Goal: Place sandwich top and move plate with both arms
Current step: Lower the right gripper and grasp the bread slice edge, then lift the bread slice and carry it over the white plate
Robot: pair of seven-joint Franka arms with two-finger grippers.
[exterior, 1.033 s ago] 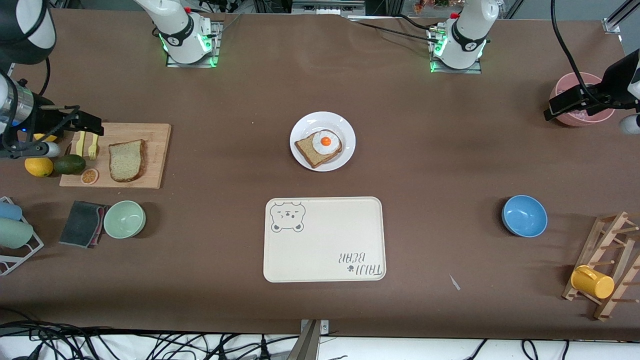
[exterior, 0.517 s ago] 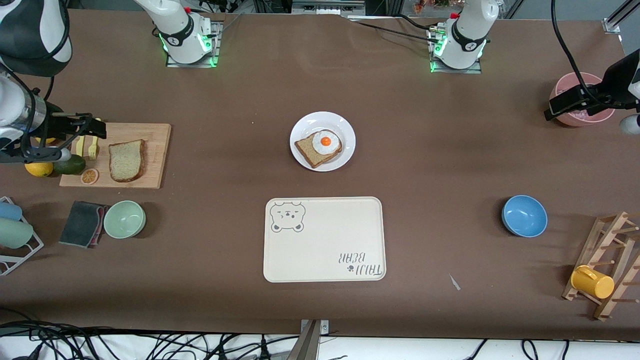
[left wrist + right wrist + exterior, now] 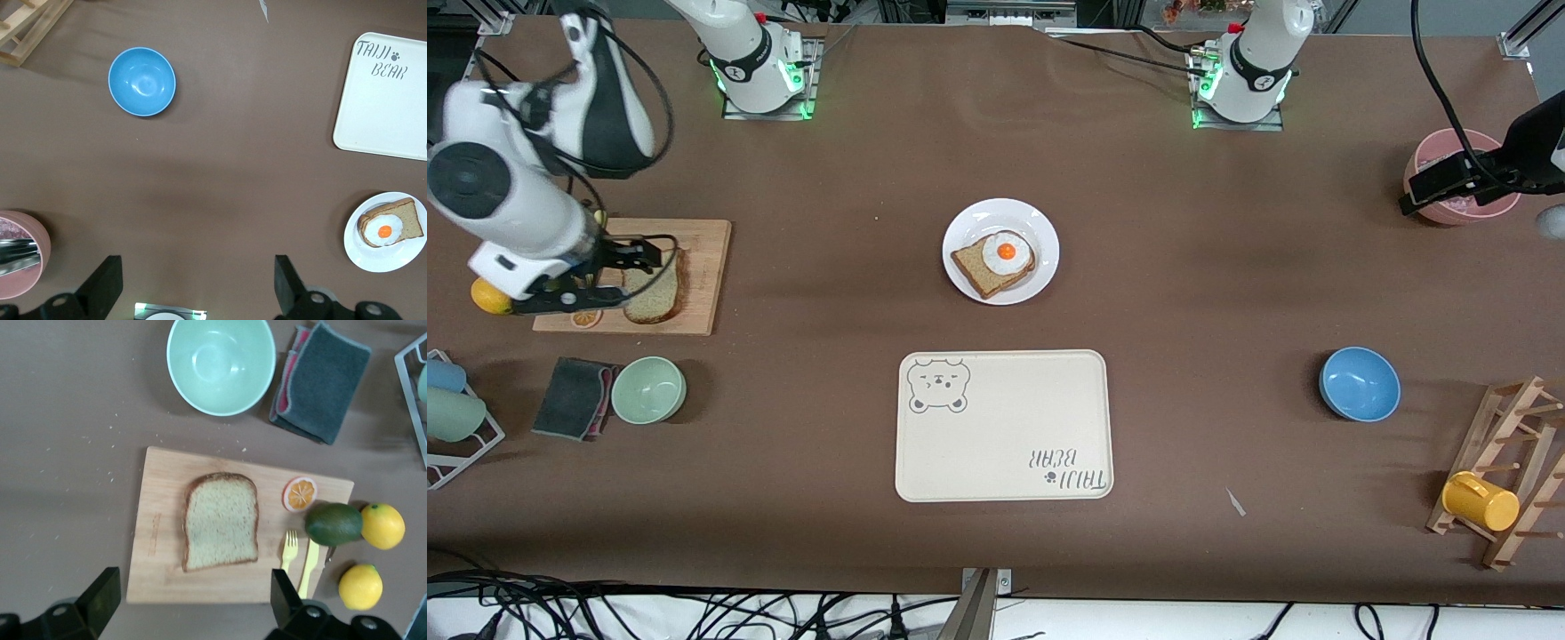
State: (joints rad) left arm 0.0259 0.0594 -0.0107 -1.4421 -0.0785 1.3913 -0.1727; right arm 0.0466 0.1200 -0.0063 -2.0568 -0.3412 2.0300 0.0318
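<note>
My right gripper (image 3: pixel 609 276) hangs spread wide and empty above the cutting board (image 3: pixel 703 267), directly over the sandwich top (image 3: pixel 221 520), which lies flat on that board. The plate (image 3: pixel 1040 227) sits well apart from the board, toward mid-table. My left gripper (image 3: pixel 197 290), released, waits over the pink bowl (image 3: pixel 1427 164).

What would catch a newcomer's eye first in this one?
The white plate in the middle of the table, carrying toast with a fried egg. Next, the right gripper, open, over the wooden cutting board at the right arm's end, above the sandwich top. The left gripper waits open by the pink bowl.
</note>
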